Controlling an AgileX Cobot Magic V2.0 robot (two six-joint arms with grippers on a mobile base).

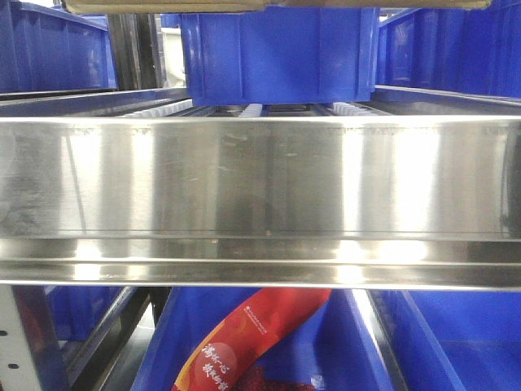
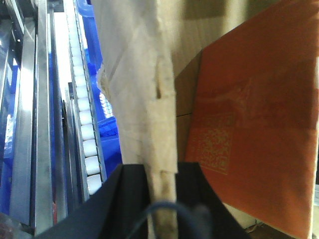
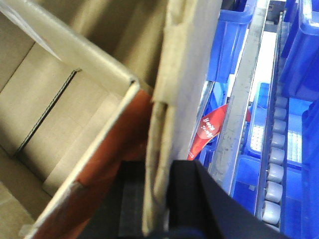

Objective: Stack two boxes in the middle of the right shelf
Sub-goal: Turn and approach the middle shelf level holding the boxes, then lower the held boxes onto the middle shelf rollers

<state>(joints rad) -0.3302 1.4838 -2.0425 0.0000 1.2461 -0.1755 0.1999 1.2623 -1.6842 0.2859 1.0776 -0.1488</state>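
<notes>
A tan cardboard box shows only as a strip [image 1: 244, 5] at the top edge of the front view, above the steel shelf lip [image 1: 260, 179]. My left gripper [image 2: 162, 169] is shut on this box's wrinkled side wall [image 2: 134, 74]. My right gripper [image 3: 158, 167] is shut on the opposite wall [image 3: 184, 64]. Inside the walls sits a second box with an orange-red printed face [image 2: 254, 114]. Its open tan interior [image 3: 50, 114] shows in the right wrist view. How this box rests in the carton is hidden.
Blue bins [image 1: 277, 49] stand on the shelf level behind the lip, on white roller tracks [image 2: 84, 129]. A red printed bag [image 1: 244, 342] lies in a blue bin on the level below. Steel rails [image 3: 239, 114] and more blue bins [image 3: 304, 59] run beside the right gripper.
</notes>
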